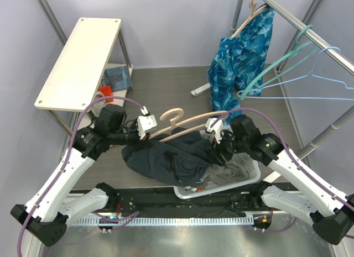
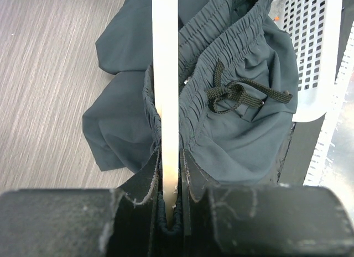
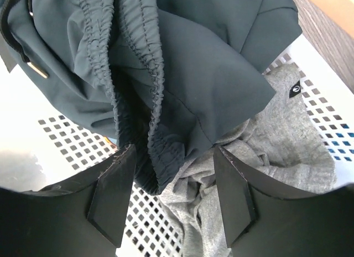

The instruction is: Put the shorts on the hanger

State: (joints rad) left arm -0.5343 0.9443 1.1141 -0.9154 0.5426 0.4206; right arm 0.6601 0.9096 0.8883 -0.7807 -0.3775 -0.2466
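The beige hanger (image 1: 180, 121) is held level over the floor; its arm (image 2: 165, 74) runs into the waistband of the dark shorts (image 1: 166, 157). My left gripper (image 1: 145, 126) is shut on the hanger arm (image 2: 169, 174). The shorts (image 2: 238, 141) hang bunched from the hanger, drawstring showing, partly over the white basket (image 1: 246, 182). My right gripper (image 1: 217, 140) is open, its jaws (image 3: 174, 157) on either side of a hanging fold of the shorts' waistband (image 3: 166, 91) without pressing it.
Grey cloth (image 3: 276, 141) lies in the perforated basket (image 3: 61, 141) under the right gripper. A blue leaf-patterned garment (image 1: 240, 58), a teal hanger (image 1: 276, 69) and a pale-blue wire hanger (image 1: 323, 74) hang on the rail at back right. A beige shelf (image 1: 77, 58) stands back left.
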